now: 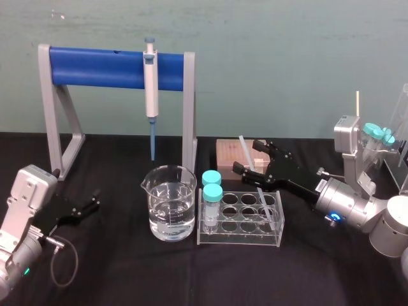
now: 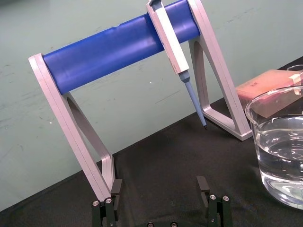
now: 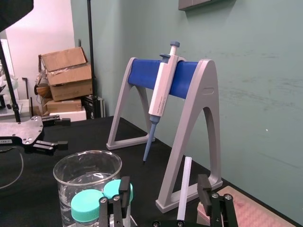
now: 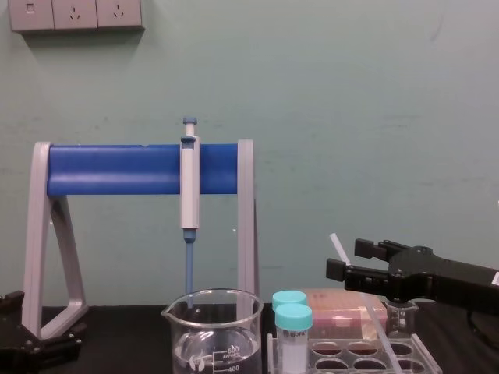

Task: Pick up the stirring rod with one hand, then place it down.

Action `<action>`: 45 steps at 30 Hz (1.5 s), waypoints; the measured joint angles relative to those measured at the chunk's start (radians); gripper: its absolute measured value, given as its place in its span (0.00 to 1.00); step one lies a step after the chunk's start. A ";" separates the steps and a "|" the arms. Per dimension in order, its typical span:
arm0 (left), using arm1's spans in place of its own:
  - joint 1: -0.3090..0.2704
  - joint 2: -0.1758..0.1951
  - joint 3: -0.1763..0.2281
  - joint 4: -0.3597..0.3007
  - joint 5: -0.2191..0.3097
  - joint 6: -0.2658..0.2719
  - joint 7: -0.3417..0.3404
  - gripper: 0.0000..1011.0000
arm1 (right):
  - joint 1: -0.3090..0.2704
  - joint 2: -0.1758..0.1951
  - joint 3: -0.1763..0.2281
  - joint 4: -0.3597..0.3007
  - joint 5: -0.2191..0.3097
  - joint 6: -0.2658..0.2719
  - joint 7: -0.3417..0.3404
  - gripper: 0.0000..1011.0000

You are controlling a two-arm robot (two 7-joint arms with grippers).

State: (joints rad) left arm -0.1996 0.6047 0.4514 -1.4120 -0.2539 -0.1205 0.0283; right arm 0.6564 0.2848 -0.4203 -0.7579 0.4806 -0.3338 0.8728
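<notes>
front table (image 1: 127, 274): bare strip | centre: beaker (image 1: 169, 204), tube rack (image 1: 239, 222) side by side | behind: pipette stand (image 1: 189, 108)

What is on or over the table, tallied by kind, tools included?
Beaker: 2
Pipette: 1
Pipette stand: 1
Capped tubes in rack: 2
Tube rack: 1
Stirring rod: 1
Pink box: 1
Tools: 2, right tool open around the rod, left tool parked at the left
Total: 11

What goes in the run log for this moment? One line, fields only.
phase: release | stirring rod: leaning in tube rack | right gripper: open, straddling rod | left gripper: open, parked on table, left side
</notes>
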 joint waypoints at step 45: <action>0.000 0.000 0.000 0.000 0.000 0.000 0.000 0.99 | -0.239 0.006 0.182 -0.367 -0.059 0.244 -0.458 0.99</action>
State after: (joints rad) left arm -0.1996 0.6047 0.4514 -1.4120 -0.2540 -0.1206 0.0283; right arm 0.4170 0.2911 -0.2382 -1.1247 0.4213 -0.0901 0.4147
